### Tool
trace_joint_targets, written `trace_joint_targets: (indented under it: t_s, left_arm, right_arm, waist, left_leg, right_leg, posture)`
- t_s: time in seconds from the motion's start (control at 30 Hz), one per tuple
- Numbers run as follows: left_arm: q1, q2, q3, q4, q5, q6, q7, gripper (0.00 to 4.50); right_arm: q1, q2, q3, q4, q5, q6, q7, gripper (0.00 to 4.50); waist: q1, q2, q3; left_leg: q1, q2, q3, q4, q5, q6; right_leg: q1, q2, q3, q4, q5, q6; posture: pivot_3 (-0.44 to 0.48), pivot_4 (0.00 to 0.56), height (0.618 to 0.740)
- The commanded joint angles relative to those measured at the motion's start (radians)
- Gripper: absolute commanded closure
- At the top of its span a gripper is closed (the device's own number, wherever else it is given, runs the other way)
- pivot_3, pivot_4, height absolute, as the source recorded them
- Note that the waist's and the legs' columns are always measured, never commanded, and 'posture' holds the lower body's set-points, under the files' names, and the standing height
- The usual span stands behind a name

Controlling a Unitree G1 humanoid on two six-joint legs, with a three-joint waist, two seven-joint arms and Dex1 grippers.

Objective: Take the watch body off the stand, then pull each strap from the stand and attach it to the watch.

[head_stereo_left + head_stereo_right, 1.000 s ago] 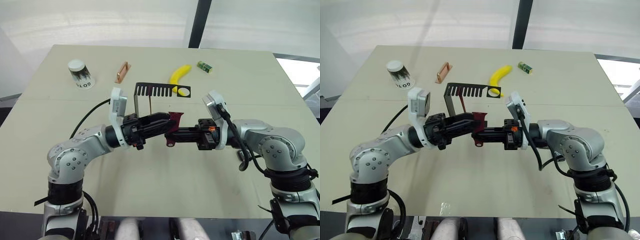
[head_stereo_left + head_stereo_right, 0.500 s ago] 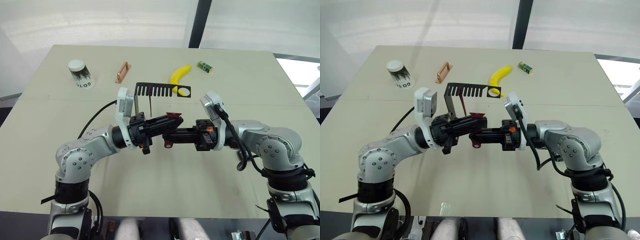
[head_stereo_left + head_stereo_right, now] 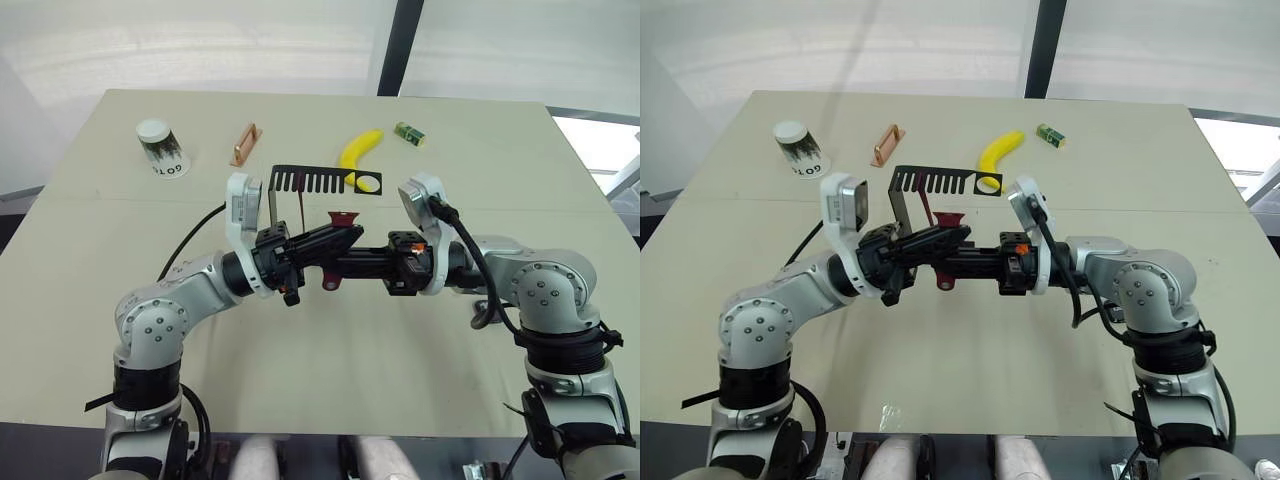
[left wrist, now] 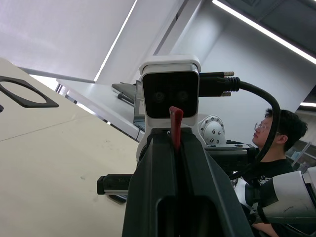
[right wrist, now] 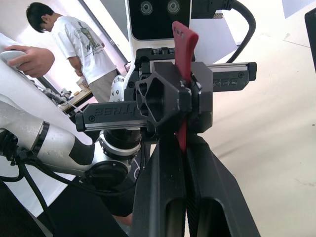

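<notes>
Two tools meet tip to tip above the middle of the worktop (image 3: 330,400), well clear of its surface. Left tool (image 3: 345,236) reaches in from the robot's left, its fingers pressed together on a maroon strap (image 3: 343,217); the strap's end sticks up just above the fingertips, and in the left wrist view it stands as a thin red edge (image 4: 176,126) between the two closed fingers. Right tool (image 3: 340,264) comes in from the opposite side, fingers likewise clamped; the right wrist view shows the red strap (image 5: 185,42) running down into the narrow gap between its fingers. The right tool grips the strap too. A small maroon loop (image 3: 328,284) hangs just below that meeting point.

Stand (image 3: 325,180) sits just beyond the tools, upright on the left tool's side, comb-slotted arm running towards the right tool and ending in the round hole. A second thin strap (image 3: 301,209) hangs from the comb, just behind the left tool.

Further beyond lie a banana (image 3: 357,147), a copper bar (image 3: 244,145), a cup (image 3: 161,148) and a green block (image 3: 409,133). A person (image 5: 81,42) stands off to one side in the right wrist view.
</notes>
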Motion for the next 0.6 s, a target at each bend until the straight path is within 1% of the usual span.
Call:
trace_joint_targets:
  t_s: [0.03, 0.1, 0.13, 0.2, 0.3, 0.6]
  left_arm:
    - [0.000, -0.004, 0.020, -0.019, -0.049, -0.013, 0.009, 4.37]
    - [0.002, -0.003, 0.021, -0.014, -0.062, -0.011, 0.011, 4.37]
    - [0.003, 0.000, 0.020, -0.015, -0.065, -0.011, 0.005, 4.13]
    - [0.005, 0.004, 0.017, -0.019, -0.057, -0.018, 0.008, 3.46]
    - [0.005, 0.002, 0.017, -0.014, -0.054, -0.025, 0.018, 2.17]
    - [0.009, -0.012, 0.026, -0.012, -0.087, -0.038, 0.024, 2.17]
  right_arm:
    - [-0.024, -0.003, -0.040, -0.006, 0.021, -0.005, -0.013, 4.50]
    - [-0.024, -0.003, -0.040, -0.007, 0.019, -0.008, -0.011, 4.50]
    - [-0.025, -0.003, -0.040, -0.006, 0.020, -0.008, -0.011, 4.50]
    - [-0.026, -0.002, -0.041, -0.006, 0.020, -0.009, -0.010, 4.50]
    - [-0.026, 0.000, -0.043, -0.007, 0.022, -0.010, -0.011, 4.50]
    - [-0.018, 0.001, -0.046, -0.008, 0.025, -0.010, -0.013, 4.50]
  waist:
    - [0.000, 0.000, 0.000]
    - [-0.001, 0.000, 0.000]
    - [-0.001, 0.000, 0.000]
    - [0.000, 0.000, 0.000]
    - [0.000, 0.000, 0.000]
    - [0.000, 0.000, 0.000]
  left_leg:
    - [0.000, 0.000, 0.000, 0.000, 0.000, 0.000]
    - [0.000, 0.000, 0.000, 0.000, 0.000, 0.000]
    - [0.000, 0.000, 0.000, 0.000, 0.000, 0.000]
    - [0.000, 0.000, 0.000, 0.000, 0.000, 0.000]
    - [0.000, 0.000, 0.000, 0.000, 0.000, 0.000]
    - [0.000, 0.000, 0.000, 0.000, 0.000, 0.000]
  right_leg:
    - [0.000, 0.000, 0.000, 0.000, 0.000, 0.000]
    - [0.000, 0.000, 0.000, 0.000, 0.000, 0.000]
    - [0.000, 0.000, 0.000, 0.000, 0.000, 0.000]
    - [0.000, 0.000, 0.000, 0.000, 0.000, 0.000]
    - [0.000, 0.000, 0.000, 0.000, 0.000, 0.000]
    - [0.000, 0.000, 0.000, 0.000, 0.000, 0.000]
  posture:
    - [0.000, 0.150, 0.740]
    - [0.000, 0.150, 0.740]
    - [0.000, 0.150, 0.740]
    - [0.000, 0.150, 0.740]
    - [0.000, 0.150, 0.740]
    - [0.000, 0.150, 0.740]
